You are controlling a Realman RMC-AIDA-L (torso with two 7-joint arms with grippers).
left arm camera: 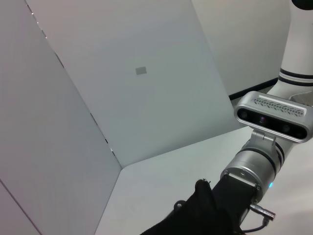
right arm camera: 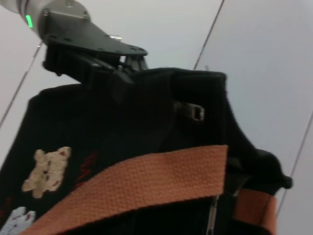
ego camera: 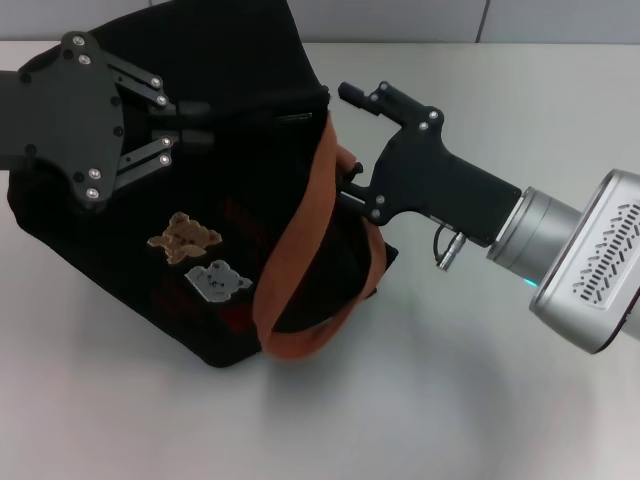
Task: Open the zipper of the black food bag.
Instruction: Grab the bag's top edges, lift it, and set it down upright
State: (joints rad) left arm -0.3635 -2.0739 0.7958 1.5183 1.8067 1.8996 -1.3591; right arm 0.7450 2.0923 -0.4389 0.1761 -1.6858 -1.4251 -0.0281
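The black food bag [ego camera: 200, 250] lies on the white table, with a tan bear patch [ego camera: 183, 236] and a white patch [ego camera: 218, 280] on its side. An orange-brown strap [ego camera: 300, 270] loops over its right end. My left gripper [ego camera: 198, 123] is shut on a fold of fabric at the bag's top and holds it up; the right wrist view shows that gripper [right arm camera: 124, 66] on the bag [right arm camera: 122, 127]. My right gripper [ego camera: 347, 147] is open at the bag's right end, its fingers straddling the strap. A small silver pull [right arm camera: 195, 112] shows near the top edge; the zipper line itself is hard to make out.
White table surface [ego camera: 450, 400] lies in front and to the right of the bag. Grey wall panels [left arm camera: 146, 73] stand behind the table. The right arm's silver wrist [left arm camera: 254, 166] rises beside the lifted black fabric [left arm camera: 200, 215].
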